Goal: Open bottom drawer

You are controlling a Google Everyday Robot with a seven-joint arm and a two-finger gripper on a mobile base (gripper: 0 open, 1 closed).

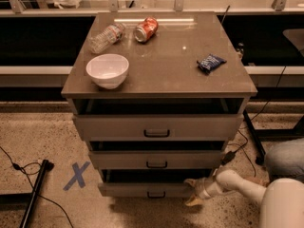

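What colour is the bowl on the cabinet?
The bowl is white, camera view; the gripper sits by the bottom drawer.

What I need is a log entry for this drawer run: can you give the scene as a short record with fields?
tool: low on the right, open, at the right end of the bottom drawer front
drawer handle: not gripped
cabinet top: white bowl, plastic bottle lying, red can lying, blue snack bag
floor: blue X mark left of the cabinet
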